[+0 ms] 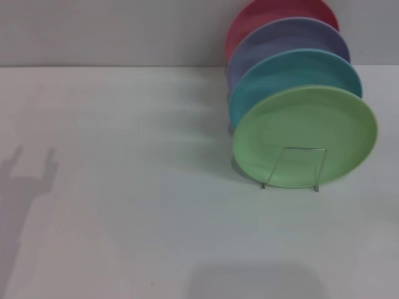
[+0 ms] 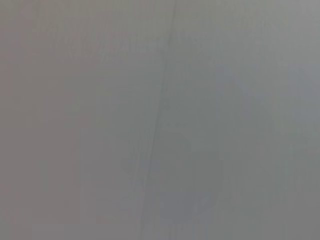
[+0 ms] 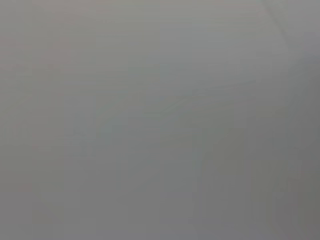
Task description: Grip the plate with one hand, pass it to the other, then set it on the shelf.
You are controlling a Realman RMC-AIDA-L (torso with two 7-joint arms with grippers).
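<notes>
The light-green plate (image 1: pixel 305 134) stands on edge at the front of the silver wire rack (image 1: pixel 293 168), on the right side of the white table in the head view. Behind it in the rack stand a turquoise-blue plate (image 1: pixel 280 75), a lavender plate (image 1: pixel 268 43) and a red plate (image 1: pixel 249 18). Neither gripper shows in any view. Both wrist views show only a plain grey surface.
The white table (image 1: pixel 124 187) stretches to the left and front of the rack. A gripper-shaped shadow (image 1: pixel 28 180) falls on the table at the far left, and a fainter shadow (image 1: pixel 255 283) lies at the front edge.
</notes>
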